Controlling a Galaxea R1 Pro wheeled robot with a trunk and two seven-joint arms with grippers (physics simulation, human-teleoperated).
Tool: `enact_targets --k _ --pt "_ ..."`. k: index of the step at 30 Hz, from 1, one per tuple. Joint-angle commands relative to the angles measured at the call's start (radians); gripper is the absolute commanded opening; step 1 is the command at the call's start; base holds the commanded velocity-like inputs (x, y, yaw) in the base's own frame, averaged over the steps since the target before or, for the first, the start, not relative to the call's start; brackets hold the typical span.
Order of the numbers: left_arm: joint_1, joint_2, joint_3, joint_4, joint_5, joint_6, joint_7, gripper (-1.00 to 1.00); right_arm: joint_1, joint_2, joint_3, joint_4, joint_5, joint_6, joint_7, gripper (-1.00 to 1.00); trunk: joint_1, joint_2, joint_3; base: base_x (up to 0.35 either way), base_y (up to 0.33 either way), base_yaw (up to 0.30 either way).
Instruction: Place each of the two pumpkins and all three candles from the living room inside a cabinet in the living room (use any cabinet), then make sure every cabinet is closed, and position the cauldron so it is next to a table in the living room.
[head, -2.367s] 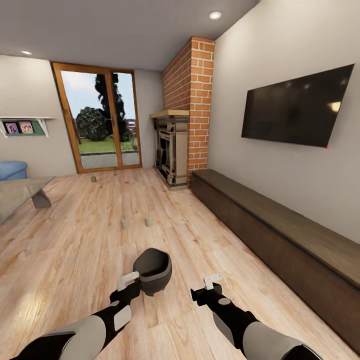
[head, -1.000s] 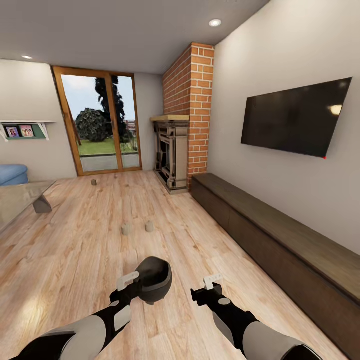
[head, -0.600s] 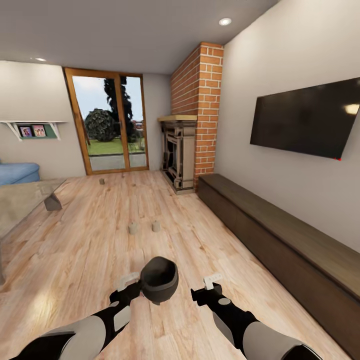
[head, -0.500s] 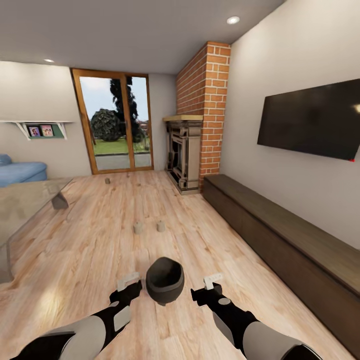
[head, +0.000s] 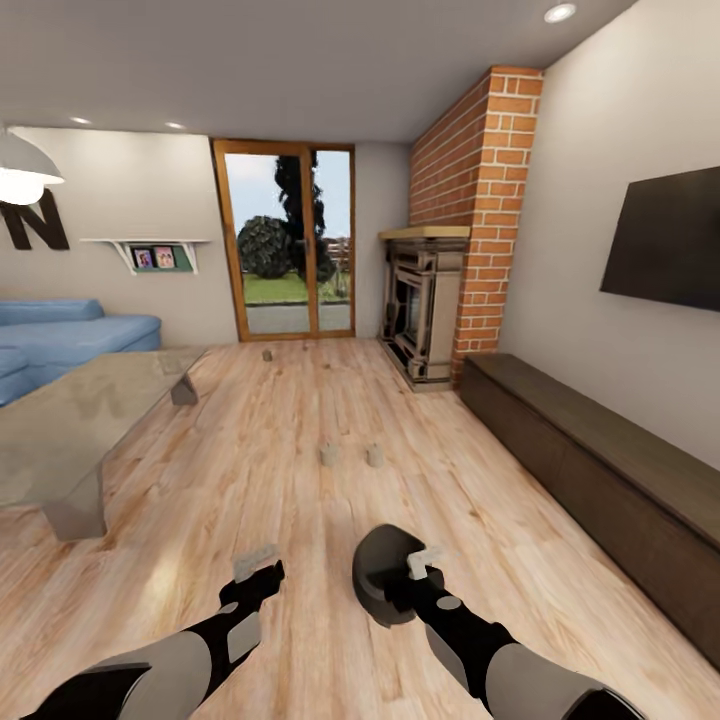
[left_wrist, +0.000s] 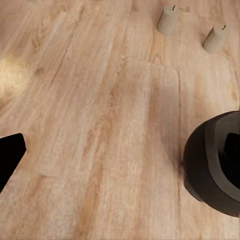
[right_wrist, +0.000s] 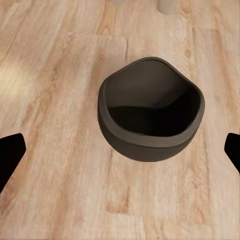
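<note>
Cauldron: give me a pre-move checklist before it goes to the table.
1. Cauldron on the floor, mouth facing up: ok.
2. Right claw open, fingers wide either side of the cauldron: ok.
3. Left claw holding nothing: ok.
4. Cauldron next to the table: not ok, well apart.
5. Candles stand on the floor beyond the cauldron: ok.
6. Cabinet closed: ok.

You are working in even, bright light: daylight comes through the glass door (head: 290, 245), and recessed ceiling spots (head: 559, 13) glow white above. Soft glare patches sit on the wood floor (head: 250, 470) and on the glossy table (head: 70, 420). Shadows are faint. The head view bends straight lines toward its edges. Both wrist views look slightly soft, with a bright patch at one side.
</note>
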Motion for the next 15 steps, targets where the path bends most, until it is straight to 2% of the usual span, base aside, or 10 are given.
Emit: enact_targets --k 1,6,15 --pt "-0.002 0.000 0.008 0.004 -0.001 -0.007 0.000 1.00 -0.001 0.000 0.008 0.001 -0.009 -0.004 -0.004 1.00 0.000 -0.001 -0.002 0.172 0.258 0.260" --pt "-0.002 0.000 0.008 0.004 -0.001 -0.007 -0.001 1.00 -0.002 0.000 0.008 0.001 -0.009 -0.004 -0.004 1.00 0.000 -0.001 -0.004 0.195 0.257 0.137" --pt "-0.002 0.001 0.008 0.004 0.004 -0.007 0.000 1.00 -0.002 0.000 0.010 0.002 -0.009 -0.004 -0.004 1.00 0.000 -0.001 0.004 0.228 0.245 0.012"
